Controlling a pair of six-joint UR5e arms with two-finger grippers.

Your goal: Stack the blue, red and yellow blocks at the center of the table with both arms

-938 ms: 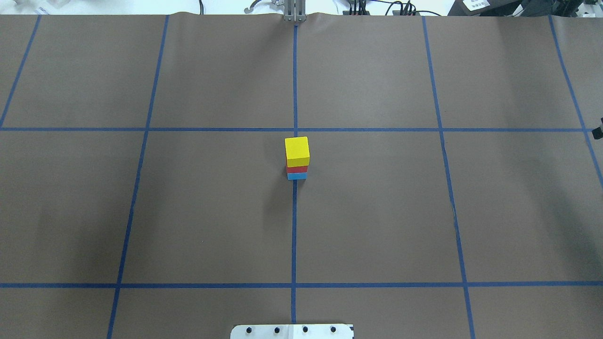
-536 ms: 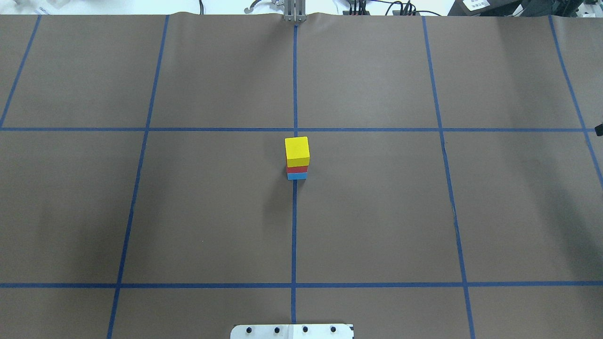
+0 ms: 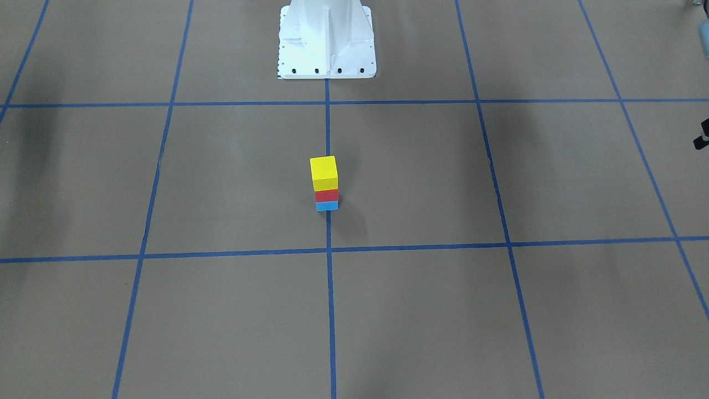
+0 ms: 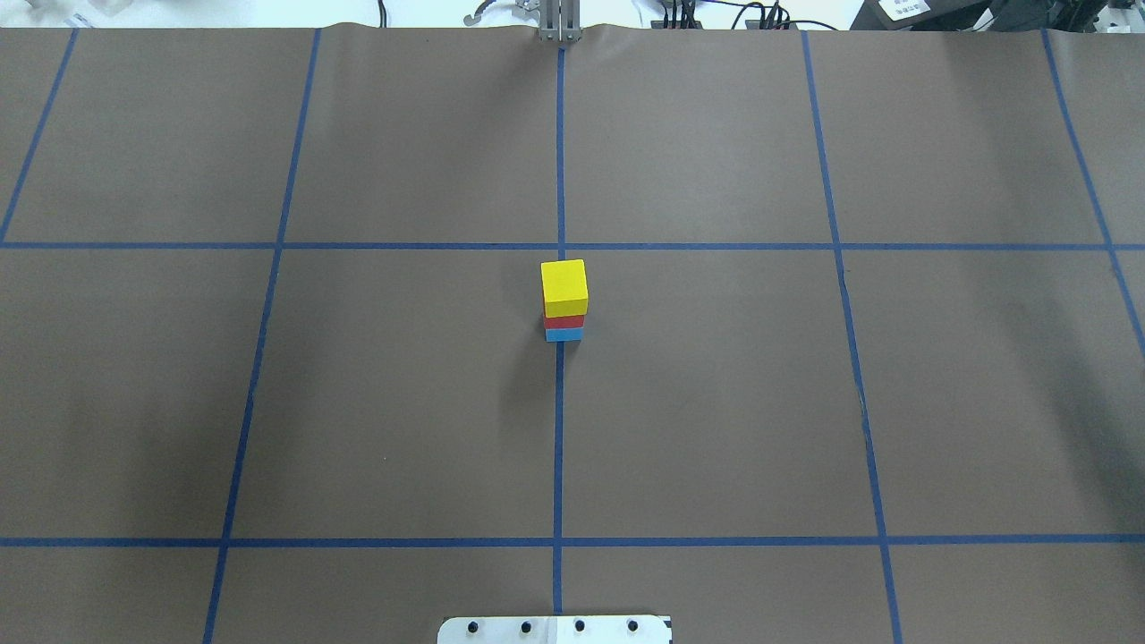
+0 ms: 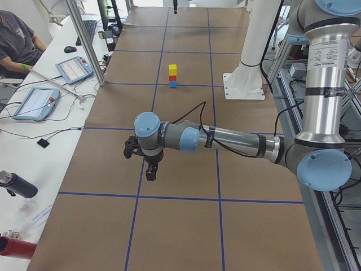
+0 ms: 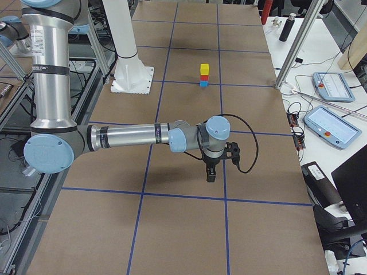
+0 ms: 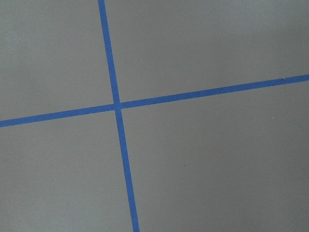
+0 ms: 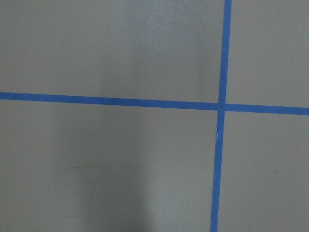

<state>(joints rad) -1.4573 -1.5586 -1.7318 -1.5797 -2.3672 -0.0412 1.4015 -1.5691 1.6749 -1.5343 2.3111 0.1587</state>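
The yellow block (image 4: 564, 282) sits on the red block (image 4: 564, 320), which sits on the blue block (image 4: 564, 334), as one upright stack on the center tape line. The stack also shows in the front-facing view (image 3: 323, 169). No gripper touches it. My left gripper (image 5: 149, 172) hangs over the table's left end, far from the stack; a sliver of it (image 3: 700, 136) shows at the front-facing view's right edge. My right gripper (image 6: 210, 172) hangs over the table's right end. Both are open. Both wrist views show only brown paper and blue tape.
The white robot base plate (image 4: 555, 629) stands at the near table edge. Blue tape lines grid the brown paper. Beyond the far table edge stand aluminium posts (image 5: 84, 39) and operator tablets (image 6: 330, 86). A seated person (image 5: 17, 39) is at that side.
The dark tip of my right gripper at the overhead view's right edge has moved out of view. The stack has not moved.
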